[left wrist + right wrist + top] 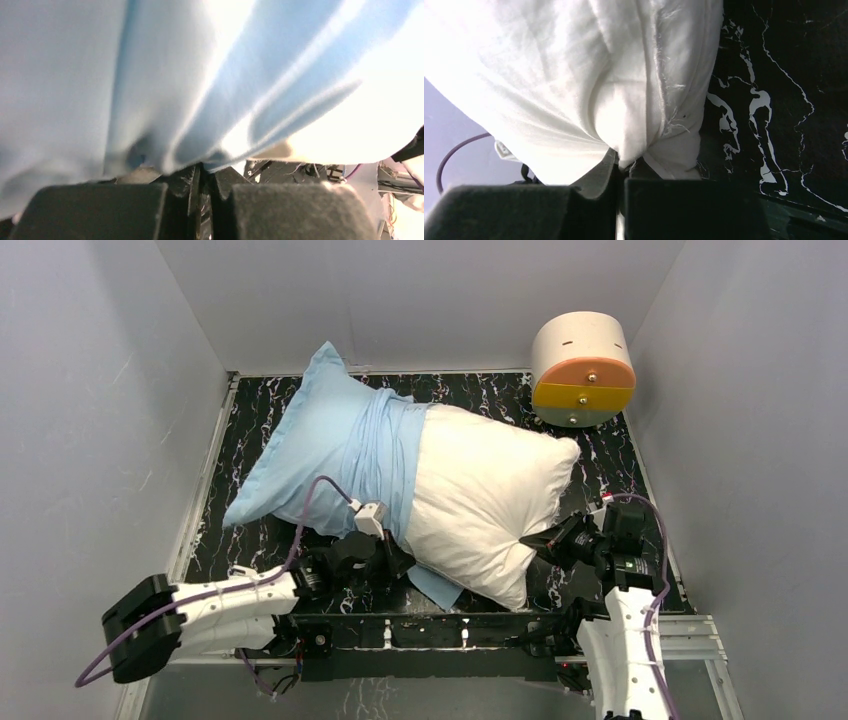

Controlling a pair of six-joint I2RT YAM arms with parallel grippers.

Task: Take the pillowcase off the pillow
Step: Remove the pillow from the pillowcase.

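The white pillow (490,495) lies across the black marbled table (250,440), its right half bare. The light blue pillowcase (320,445) covers its left half and is bunched in folds at the middle. My left gripper (392,558) is at the near edge of the bunched pillowcase, shut on a fold of the blue fabric (220,100); the jaws (205,172) pinch its lower edge. My right gripper (540,540) is shut on the pillow's right edge; white fabric (589,85) is pinched between its jaws (626,170).
A round cream-and-orange drum (583,368) stands at the back right corner. White walls enclose the table on three sides. A purple cable (310,510) loops over the left arm. Bare marbled tabletop (774,100) shows right of the pillow corner.
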